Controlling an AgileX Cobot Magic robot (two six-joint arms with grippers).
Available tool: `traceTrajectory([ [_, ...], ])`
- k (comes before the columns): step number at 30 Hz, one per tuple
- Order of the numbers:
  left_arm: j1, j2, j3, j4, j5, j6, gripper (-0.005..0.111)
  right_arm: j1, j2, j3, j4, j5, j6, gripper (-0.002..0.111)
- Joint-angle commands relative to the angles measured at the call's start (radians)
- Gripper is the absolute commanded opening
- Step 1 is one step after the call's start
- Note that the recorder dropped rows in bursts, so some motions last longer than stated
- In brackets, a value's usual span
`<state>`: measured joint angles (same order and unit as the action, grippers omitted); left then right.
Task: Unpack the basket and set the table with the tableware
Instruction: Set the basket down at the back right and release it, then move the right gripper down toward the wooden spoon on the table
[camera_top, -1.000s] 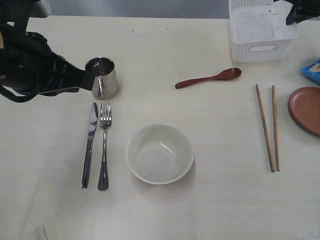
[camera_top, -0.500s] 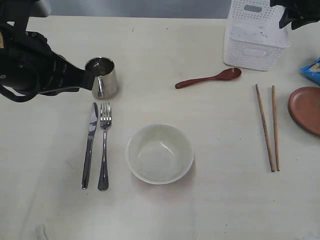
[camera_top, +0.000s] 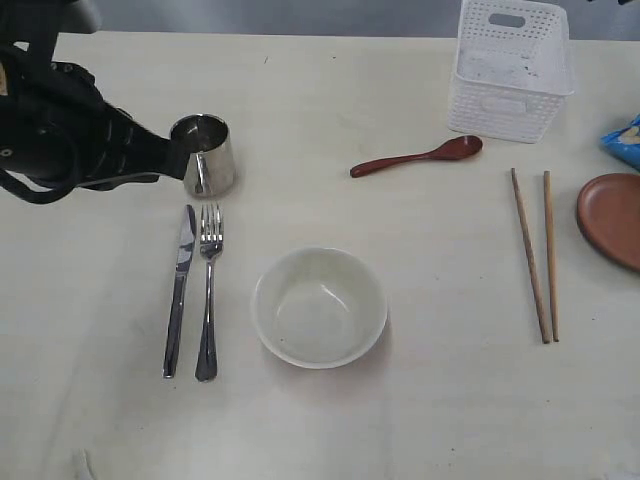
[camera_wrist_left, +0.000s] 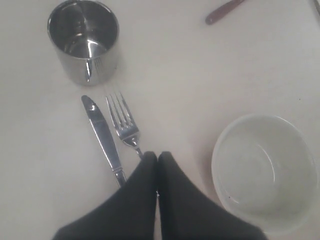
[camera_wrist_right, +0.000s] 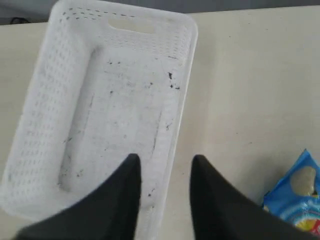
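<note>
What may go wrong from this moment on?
The right gripper stands open over the basket wall; if it dips or swings, it might push the basket onto the spoon. The shut left gripper hangs close to the mug and fork; a swing may knock them.

text: none legible | snack bag (camera_wrist_right: 294, 199): print too blurred to read

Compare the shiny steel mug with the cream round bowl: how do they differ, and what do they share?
The shiny steel mug is mirror-bright metal; the cream round bowl is plain and pale. The mug is narrower and taller-sided; the bowl is wider and lower. Both stand upright and empty.
</note>
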<state>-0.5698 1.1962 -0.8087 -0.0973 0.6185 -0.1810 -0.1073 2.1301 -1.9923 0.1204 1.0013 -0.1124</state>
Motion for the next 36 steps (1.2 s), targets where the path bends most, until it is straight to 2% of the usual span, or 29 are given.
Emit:
traceTrajectory([
  [1,0.000,-0.009,-0.001,-0.008,-0.008,0.012,0.000,0.002,-0.094,0.010,0.029,0.080,0.000,0.000],
  [4,0.000,-0.009,-0.001,-0.008,-0.008,0.016,0.000,0.029,-0.183,0.088,0.068,0.061,-0.004,-0.001],
  [8,0.000,-0.009,-0.001,-0.008,-0.008,0.016,0.000,0.080,-0.321,0.276,0.047,-0.005,-0.004,-0.001],
  [12,0.000,-0.009,-0.001,-0.008,0.005,0.016,0.000,0.111,-0.474,0.536,0.001,-0.131,0.057,-0.001],
  [17,0.000,-0.009,-0.001,-0.008,0.042,0.018,0.000,0.129,-0.652,0.842,0.073,-0.188,0.050,-0.001],
  [22,0.000,-0.015,-0.001,0.004,0.057,0.018,0.000,0.289,-0.818,1.066,0.049,-0.289,0.046,-0.001],
  [28,0.000,-0.046,-0.001,0.047,0.098,0.016,0.000,0.454,-0.827,1.139,-0.051,-0.278,0.112,-0.001],
  [31,0.000,-0.051,-0.003,0.105,0.131,-0.010,0.000,0.470,-0.804,1.127,-0.094,-0.296,0.168,-0.001],
  [36,0.000,-0.051,-0.003,0.259,0.156,-0.151,0.000,0.470,-0.712,1.058,-0.212,-0.268,0.240,-0.001],
])
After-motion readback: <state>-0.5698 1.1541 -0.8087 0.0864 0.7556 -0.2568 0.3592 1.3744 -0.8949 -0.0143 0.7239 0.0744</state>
